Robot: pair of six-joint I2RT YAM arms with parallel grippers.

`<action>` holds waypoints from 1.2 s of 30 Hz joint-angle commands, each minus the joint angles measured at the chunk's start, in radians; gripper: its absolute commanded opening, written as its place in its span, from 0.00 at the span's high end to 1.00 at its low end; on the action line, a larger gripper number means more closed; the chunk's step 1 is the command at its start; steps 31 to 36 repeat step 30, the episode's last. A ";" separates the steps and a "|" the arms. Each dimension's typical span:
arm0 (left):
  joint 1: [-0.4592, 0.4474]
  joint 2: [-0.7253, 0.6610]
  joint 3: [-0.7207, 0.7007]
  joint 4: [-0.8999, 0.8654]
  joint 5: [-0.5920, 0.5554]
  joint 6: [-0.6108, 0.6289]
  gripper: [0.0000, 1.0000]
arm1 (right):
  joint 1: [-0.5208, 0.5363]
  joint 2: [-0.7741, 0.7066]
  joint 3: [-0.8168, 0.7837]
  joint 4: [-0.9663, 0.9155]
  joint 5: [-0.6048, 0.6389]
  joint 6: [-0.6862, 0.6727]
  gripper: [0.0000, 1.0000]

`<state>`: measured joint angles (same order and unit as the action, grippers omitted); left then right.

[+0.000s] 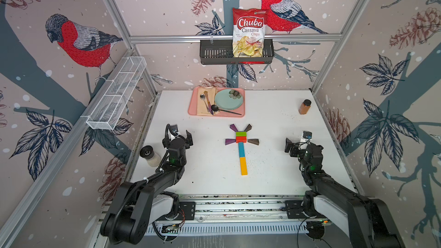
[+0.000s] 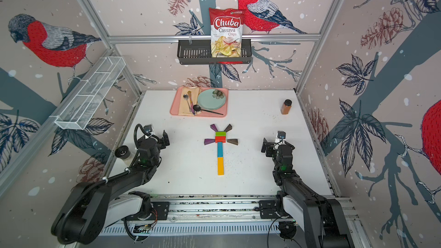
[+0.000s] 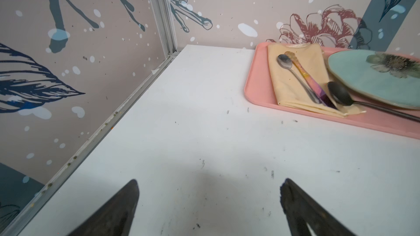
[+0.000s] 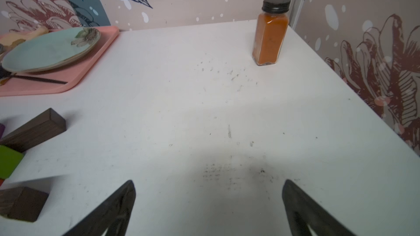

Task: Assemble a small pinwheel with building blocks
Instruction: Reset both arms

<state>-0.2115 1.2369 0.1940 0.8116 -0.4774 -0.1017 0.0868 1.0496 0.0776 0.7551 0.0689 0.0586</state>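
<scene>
The white bench (image 1: pixel 210 182) carries the pinwheel (image 1: pixel 241 142), which lies flat between the two pincers and well apart from each. With its green-and-red hub, four wedge blades and blue-and-yellow stem all in place, I judge the assembly done. The left pincer (image 3: pixel 210 182) is released, its jaws spread over bare bench. The right pincer (image 4: pixel 208 181) is equally wide and empty, with a brown wedge (image 4: pixel 34 130) near it, on the side toward the left pincer. Any next move calls only for keeping clear of the figure.

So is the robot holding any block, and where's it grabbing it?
No, nothing is held. The left pincer and right pincer are both open and empty, and the pinwheel lies between them.
</scene>
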 commanded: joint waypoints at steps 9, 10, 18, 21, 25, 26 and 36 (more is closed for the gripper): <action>0.061 0.259 -0.057 0.590 0.128 0.143 0.03 | -0.087 0.481 0.052 0.698 -0.156 -0.051 0.00; 0.064 0.300 -0.049 0.642 0.142 0.172 0.04 | -0.092 0.460 0.058 0.657 -0.162 -0.053 0.01; 0.081 0.278 0.015 0.473 0.135 0.126 0.03 | -0.117 0.447 0.137 0.477 -0.136 -0.016 0.01; 0.081 0.277 0.013 0.475 0.134 0.126 0.03 | -0.114 0.445 0.139 0.469 -0.136 -0.015 0.01; 0.082 0.284 0.018 0.471 0.136 0.126 0.03 | -0.115 0.444 0.141 0.467 -0.136 -0.014 0.00; 0.086 0.283 0.029 0.452 0.147 0.124 0.03 | -0.116 0.444 0.139 0.466 -0.136 -0.015 0.01; 0.086 0.274 0.009 0.478 0.134 0.120 0.03 | -0.116 0.444 0.139 0.467 -0.136 -0.014 0.01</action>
